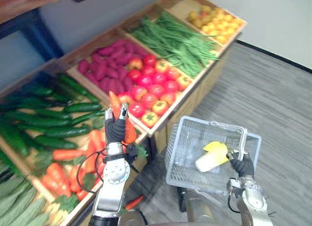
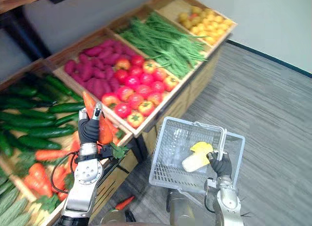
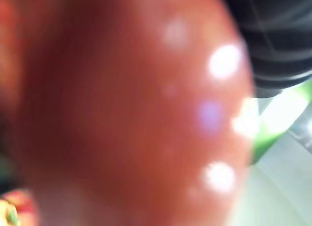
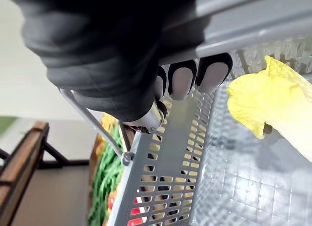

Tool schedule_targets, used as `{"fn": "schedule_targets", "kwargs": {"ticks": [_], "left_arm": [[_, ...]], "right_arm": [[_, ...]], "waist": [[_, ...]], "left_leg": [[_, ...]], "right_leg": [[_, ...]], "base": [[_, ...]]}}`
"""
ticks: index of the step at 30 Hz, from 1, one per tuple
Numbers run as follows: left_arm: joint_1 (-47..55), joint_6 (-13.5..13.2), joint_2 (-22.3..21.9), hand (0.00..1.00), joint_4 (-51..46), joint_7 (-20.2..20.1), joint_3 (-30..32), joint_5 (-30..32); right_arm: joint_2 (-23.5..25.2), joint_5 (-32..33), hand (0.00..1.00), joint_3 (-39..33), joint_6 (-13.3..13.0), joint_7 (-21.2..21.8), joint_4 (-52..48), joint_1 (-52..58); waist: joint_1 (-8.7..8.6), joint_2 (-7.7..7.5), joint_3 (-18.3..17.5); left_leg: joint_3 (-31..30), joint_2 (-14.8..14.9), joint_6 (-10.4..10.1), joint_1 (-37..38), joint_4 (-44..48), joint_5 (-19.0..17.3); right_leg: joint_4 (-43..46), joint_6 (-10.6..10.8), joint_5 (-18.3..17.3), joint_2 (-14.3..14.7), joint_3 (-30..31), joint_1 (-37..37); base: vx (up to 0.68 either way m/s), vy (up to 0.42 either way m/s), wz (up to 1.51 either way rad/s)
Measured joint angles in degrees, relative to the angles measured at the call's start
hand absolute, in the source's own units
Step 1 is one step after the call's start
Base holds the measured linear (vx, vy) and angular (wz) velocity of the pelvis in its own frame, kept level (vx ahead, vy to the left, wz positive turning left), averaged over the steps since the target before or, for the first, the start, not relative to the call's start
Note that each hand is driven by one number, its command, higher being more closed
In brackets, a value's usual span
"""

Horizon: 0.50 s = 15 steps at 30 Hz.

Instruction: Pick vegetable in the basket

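Carrot [image 1: 114, 103] gripped upright in the left hand [image 1: 116, 130] above the stand's [image 1: 195, 106] front edge: to be swung over and lowered deep into the basket [image 1: 183, 162], kept level by the right hand [image 1: 242, 165] clenched on its handle [image 1: 243, 138].

Wooden stand [image 1: 200, 97] (slanted) carries cucumbers [image 1: 58, 123], carrots [image 1: 63, 155], tomatoes [image 1: 156, 87], greens [image 1: 180, 41].

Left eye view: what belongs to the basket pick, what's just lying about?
Job: carrot in left hand; basket, handle in right hand; yellow leafy vegetable inside it.
Lying about: tomatoes, cucumbers, green beans, stray carrot on floor.
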Motion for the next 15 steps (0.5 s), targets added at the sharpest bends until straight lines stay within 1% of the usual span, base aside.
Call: {"fn": "schedule_targets", "kwargs": {"ticks": [1,2,3,4,5,6,7,8,9,10,11,12,13,14,15], "left_arm": [[-0.49,-0.14,0.0,1.0,0.99,-0.91,-0.89,0.01],[-1.65,-0.57,-0.07,1.0,3.28,-1.4,-2.54,0.02],[-2.11,-0.6,-0.22,1.0,4.58,-1.93,-3.35,0.03],[-3.16,-0.64,-0.14,1.0,6.87,-2.88,-5.07,0.05],[-3.43,-0.64,-0.21,1.0,7.82,-3.4,-5.82,0.04],[-3.67,-0.57,-0.37,1.0,9.43,-3.63,-7.17,0.03],[-3.83,-0.57,-0.53,1.0,10.15,-3.82,-8.08,0.0],[-4.18,-0.57,-0.59,1.0,10.49,-3.99,-8.94,-0.01],[-4.57,-0.59,-0.85,1.0,10.64,-4.44,-10.29,-0.03],[-4.98,-0.98,-1.38,1.0,11.19,-4.56,-11.94,-0.03],[-5.2,-1.3,-1.79,1.0,12.43,-4.62,-12.65,-0.03],[-5.23,-1.3,-1.9,1.0,13.05,-4.61,-12.73,-0.15],[-5.23,-1.28,-2.17,1.0,14.12,-4.6,-13.14,-0.77],[-5.27,-1.27,-2.37,1.0,15.1,-4.58,-13.65,-1.41],[-5.27,-1.26,-2.47,1.0,15.64,-4.58,-13.89,-1.83]], "right_arm": [[-0.13,-0.57,1.0,0.16,0.0,0.09,0.04,-1.17],[-0.9,-1.04,1.0,0.13,-0.07,0.09,0.04,-1.54],[-1.53,-1.13,1.0,0.2,-0.07,0.13,0.11,-1.54],[-2.34,-1.44,1.0,0.61,-0.08,0.11,0.2,-1.8],[-2.35,-1.44,1.0,0.88,-0.03,0.16,0.24,-2.11],[-2.48,-1.43,1.0,1.9,-0.03,0.23,0.2,-2.43],[-2.45,-1.51,1.0,3.41,-0.02,0.29,0.16,-2.69],[-2.67,-1.5,1.0,4.21,-0.01,0.27,0.15,-2.74],[-2.54,-1.44,1.0,4.57,-0.01,0.03,-0.01,-2.92],[-2.17,-1.37,1.0,4.48,-0.02,-0.36,-0.8,-3.06],[-1.82,-1.39,1.0,4.93,-0.12,-0.99,-1.13,-3.84],[-1.67,-1.37,1.0,5.35,-0.17,-1.09,-1.15,-4.16],[-1.83,-1.19,1.0,5.92,-0.44,-1.14,-1.28,-4.31],[-2.34,-0.36,1.0,6.81,-0.63,-1.14,-1.28,-4.63],[-2.71,-0.11,1.0,7.28,-0.76,-1.14,-1.3,-4.76]], "waist": [[-0.7,0.18,-0.1],[-1.56,0.9,-0.53],[-2.23,1.52,-0.92],[-3.66,2.31,-1.39],[-3.9,2.3,-1.39],[-3.71,2.32,-1.29],[-3.46,2.43,-1.2],[-3.35,2.45,-1.18],[-3.19,2.34,-1.16],[-2.41,2.31,-1.15],[-1.75,2.28,-1.1],[-1.43,2.24,-1.07],[-0.88,1.78,-0.74],[-0.64,2.31,-0.95],[-0.68,2.96,-1.16]], "left_leg": [[2.44,-0.07,-1.19,1.99,-0.95,-0.73],[3.16,0.2,-2.01,3.21,-1.79,-1.25],[3.81,0.6,-2.17,3.91,-2.13,-1.28],[2.93,2.43,-1.42,4.61,1.56,0.25],[1.31,4.13,0.57,3.85,5.99,1.32],[-2.76,7.45,6.79,1.84,16.24,5.24],[-8.57,8.96,8.18,-1.23,25.27,6.61],[-11.57,8.56,7.15,-3.11,28.33,5.98],[-16.17,7.19,6.27,-6.28,31.23,4.98],[-20.57,4.33,6.44,-9.63,31.32,3.94],[-25.77,0.67,6.55,-12.72,27.69,2.94],[-27.71,-0.69,6.03,-13.86,25.51,2.61],[-31.71,-3.46,5.58,-15.68,20.4,2.61],[-36.45,-6.33,3.79,-16.52,12.6,3.87],[-38.15,-7.0,2.17,-16.45,8.07,6.44]], "right_leg": [[0.77,0.03,0.41,0.71,0.4,-0.79],[1.02,-0.5,0.94,3.38,2.9,-1.56],[0.84,-0.5,0.93,4.62,3.88,-1.62],[0.39,-1.02,0.95,7.08,5.98,-1.05],[0.37,-1.85,1.01,8.4,6.89,-0.5],[-0.35,-2.67,1.04,10.61,9.32,1.84],[-1.49,-3.15,0.65,12.15,11.76,4.67],[-2.35,-3.2,0.59,12.58,12.96,6.16],[-3.87,-3.2,0.59,12.83,14.66,8.31],[-5.36,-3.18,0.58,12.76,17.11,10.73],[-6.76,-2.97,0.47,12.55,20.02,13.26],[-7.05,-2.48,0.2,12.39,21.07,14.17],[-7.17,-1.51,-0.37,12.29,23.37,15.2],[-7.35,-0.49,-0.82,12.33,25.27,15.73],[-7.66,0.09,-0.9,12.92,26.42,16.06]], "base": [[0.2,-0.145,-2.01],[0.16,-0.103,-1.37],[0.35,-0.095,-0.96],[0.32,-0.079,-0.75],[0.49,-0.149,-1.19],[0.43,-0.144,-1.39],[0.42,-0.091,-1.36],[0.31,-0.006,-1.03],[0.34,0.082,-0.91],[0.39,0.126,-1.21],[0.38,0.143,-1.16],[0.27,0.155,-1.18],[0.21,0.184,-1.06],[0.19,0.195,-1.01],[0.13,0.167,-0.81]]}}
